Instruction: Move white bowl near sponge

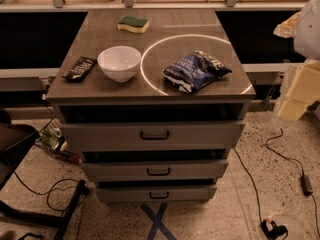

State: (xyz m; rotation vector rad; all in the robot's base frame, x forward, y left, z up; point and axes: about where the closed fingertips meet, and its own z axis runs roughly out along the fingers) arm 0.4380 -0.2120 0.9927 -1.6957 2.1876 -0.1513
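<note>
The white bowl (119, 62) stands upright on the left front of the cabinet top (165, 24). The sponge (133, 24), yellow with a dark green top, lies at the back of the top, a little left of centre and well behind the bowl. My gripper (296, 93) hangs at the right edge of the view, beyond the cabinet's right side and away from both objects. It holds nothing that I can see.
A flat black snack bar wrapper (80, 68) lies just left of the bowl. A blue chip bag (196, 71) lies on the right front. The cabinet has three drawers (154, 134). Cables (280, 154) run over the floor, and a dark chair base (30, 184) stands at the left.
</note>
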